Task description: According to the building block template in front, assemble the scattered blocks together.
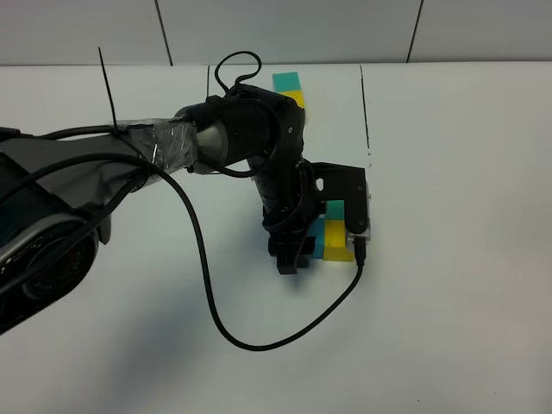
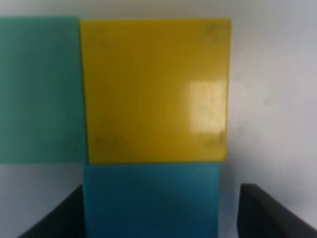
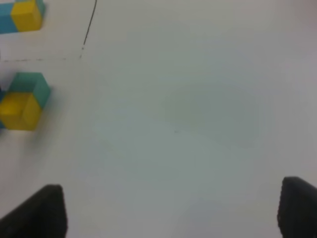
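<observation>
A: Near the middle of the tabletop (image 1: pixel 466 328), a bit toward the right edge, sit the scattered blocks (image 1: pixel 335 233); are they joined up yet?

B: They look pushed together; the yellow block (image 2: pixel 154 89) touches the teal-green block (image 2: pixel 39 89) on one side and the sky-blue block (image 2: pixel 151 198) on another; it makes an L, I think.

A: Where is the left gripper (image 1: pixel 290 255)?

B: Right over them, pointing down; its fingers stand apart, one on each side of the sky-blue block; I see a gap by one finger, so it is not squeezing.

A: And the right gripper (image 3: pixel 171 210)?

B: Well apart from the blocks, over bare tabletop; its fingers are wide apart with nothing between; the blocks sit far off to its side; so the left arm is much nearer.

A: Where is the building block template (image 1: pixel 290 84)?

B: By the far edge, partly hidden behind the left arm; the right wrist view shows its sky-blue block too, beside the yellow and teal-green.

A: What matters next?

B: I guess checking the L turns the same way as the template.
</observation>
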You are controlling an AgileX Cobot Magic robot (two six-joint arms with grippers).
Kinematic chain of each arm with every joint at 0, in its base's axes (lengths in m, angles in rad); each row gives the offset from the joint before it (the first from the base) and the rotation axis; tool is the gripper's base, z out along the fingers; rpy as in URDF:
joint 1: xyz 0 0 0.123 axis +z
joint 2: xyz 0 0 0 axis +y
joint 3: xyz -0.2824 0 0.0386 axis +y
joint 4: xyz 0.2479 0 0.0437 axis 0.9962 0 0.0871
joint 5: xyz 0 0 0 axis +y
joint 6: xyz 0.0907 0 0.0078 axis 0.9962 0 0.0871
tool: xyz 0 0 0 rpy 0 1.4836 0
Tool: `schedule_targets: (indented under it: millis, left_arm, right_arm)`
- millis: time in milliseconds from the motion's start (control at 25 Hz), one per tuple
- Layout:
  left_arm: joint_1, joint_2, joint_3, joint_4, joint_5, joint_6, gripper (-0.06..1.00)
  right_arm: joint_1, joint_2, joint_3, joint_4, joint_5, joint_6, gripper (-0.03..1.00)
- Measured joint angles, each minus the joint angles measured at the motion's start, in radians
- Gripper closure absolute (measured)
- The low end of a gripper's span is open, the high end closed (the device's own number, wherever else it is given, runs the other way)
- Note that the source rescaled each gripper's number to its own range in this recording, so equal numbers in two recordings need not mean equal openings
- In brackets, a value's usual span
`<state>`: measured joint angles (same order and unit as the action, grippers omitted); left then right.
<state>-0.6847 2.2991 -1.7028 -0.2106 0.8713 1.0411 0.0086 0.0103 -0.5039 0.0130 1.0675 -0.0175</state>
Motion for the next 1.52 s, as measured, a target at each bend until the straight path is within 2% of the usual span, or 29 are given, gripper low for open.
schedule_targets:
  millis: [80,240,440,640,800,1320,1520]
  left_arm:
    - [0.000,-0.005,0.001,0.002,0.000,0.000,0.32]
    - [-0.001,-0.036,0.001,0.003,-0.006,-0.001,0.13]
    - [-0.001,-0.092,0.001,0.018,-0.007,-0.035,0.01]
    - [0.009,-0.172,0.001,0.167,-0.010,-0.166,-0.01]
    - [0.071,-0.233,0.001,0.250,-0.008,-0.268,-0.01]
    - [0.403,-0.410,0.001,0.258,0.113,-0.501,-0.01]
    - [0.516,-0.470,0.001,0.258,0.176,-0.541,-0.01]
  right_arm:
    - [0.000,0.000,0.000,0.000,0.000,0.000,0.24]
    - [0.000,0.000,0.000,0.000,0.000,0.000,0.24]
    - [0.000,0.000,0.000,0.000,0.000,0.000,0.24]
    - [0.000,0.000,0.000,0.000,0.001,0.000,0.24]
    - [0.000,0.000,0.000,0.000,0.001,0.000,0.24]
    - [0.000,0.000,0.000,0.000,0.001,0.000,0.24]
    - [0.000,0.000,0.000,0.000,0.001,0.000,0.24]
